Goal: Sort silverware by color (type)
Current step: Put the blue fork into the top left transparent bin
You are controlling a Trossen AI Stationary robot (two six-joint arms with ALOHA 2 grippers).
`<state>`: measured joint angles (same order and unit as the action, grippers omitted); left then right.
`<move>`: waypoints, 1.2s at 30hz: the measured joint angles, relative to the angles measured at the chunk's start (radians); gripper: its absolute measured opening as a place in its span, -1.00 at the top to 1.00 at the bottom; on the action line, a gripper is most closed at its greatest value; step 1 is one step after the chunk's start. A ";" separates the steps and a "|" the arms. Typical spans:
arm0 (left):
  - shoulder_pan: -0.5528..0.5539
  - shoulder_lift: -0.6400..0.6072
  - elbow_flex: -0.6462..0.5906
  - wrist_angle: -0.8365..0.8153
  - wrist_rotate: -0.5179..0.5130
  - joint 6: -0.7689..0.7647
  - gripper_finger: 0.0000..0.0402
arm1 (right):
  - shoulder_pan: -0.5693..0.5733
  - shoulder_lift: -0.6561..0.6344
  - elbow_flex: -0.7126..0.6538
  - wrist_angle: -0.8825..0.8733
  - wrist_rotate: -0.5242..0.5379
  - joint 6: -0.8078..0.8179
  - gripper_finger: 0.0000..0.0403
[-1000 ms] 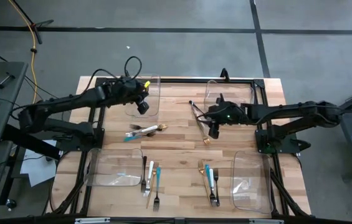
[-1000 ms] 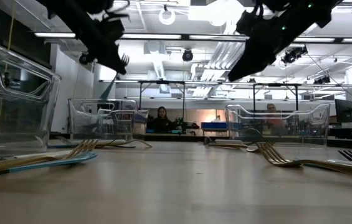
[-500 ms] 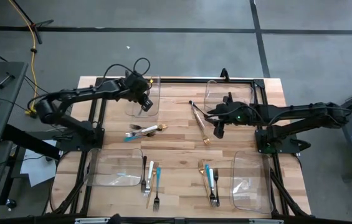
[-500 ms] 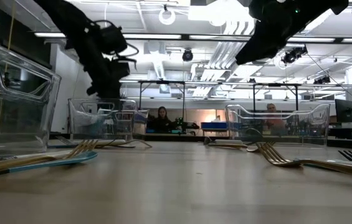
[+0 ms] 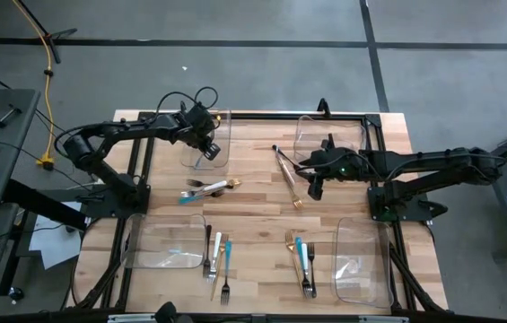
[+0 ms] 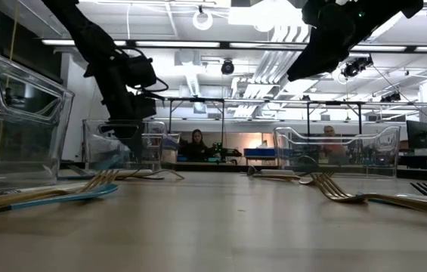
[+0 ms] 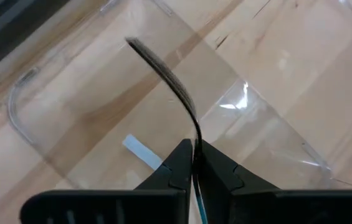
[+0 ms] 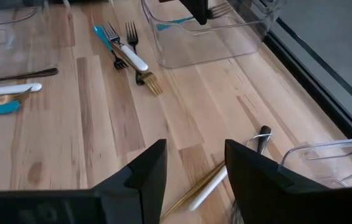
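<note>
The left gripper [image 5: 206,152] hangs over the far-left bin [image 5: 222,160], fingers pinched on a teal-handled fork [image 7: 171,81]. To its right, the right gripper [image 5: 313,189] hovers with fingers apart above the gold fork [image 5: 290,178] mid-table.

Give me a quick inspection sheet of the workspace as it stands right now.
Surface: wooden table, four clear bins near its corners.
Job's things: forks in loose groups mid-table and along the near edge; one teal-handled fork held over the far left bin.
Clutter: nothing seen.
Grippers: left gripper shut on that fork; right gripper open above a gold utensil.
Cables: yellow cable on the floor, left.
Surroundings: people seated behind the table.
</note>
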<state>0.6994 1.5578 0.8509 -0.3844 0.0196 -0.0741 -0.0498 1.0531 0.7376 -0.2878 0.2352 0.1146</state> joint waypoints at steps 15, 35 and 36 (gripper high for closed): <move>0.000 -0.229 0.022 0.004 0.031 -0.012 0.49 | 0.000 0.000 0.000 0.005 -0.002 0.039 0.22; -0.436 -0.690 -0.370 0.490 0.153 -0.115 0.40 | 0.000 0.000 0.000 0.030 -0.010 0.087 0.22; -0.451 -0.689 -0.368 0.492 0.145 -0.107 0.40 | 0.000 0.000 0.000 0.030 -0.010 0.087 0.22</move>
<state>0.2488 0.8692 0.4833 0.1079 0.1650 -0.1810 -0.0498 1.0534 0.7376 -0.2577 0.2249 0.2020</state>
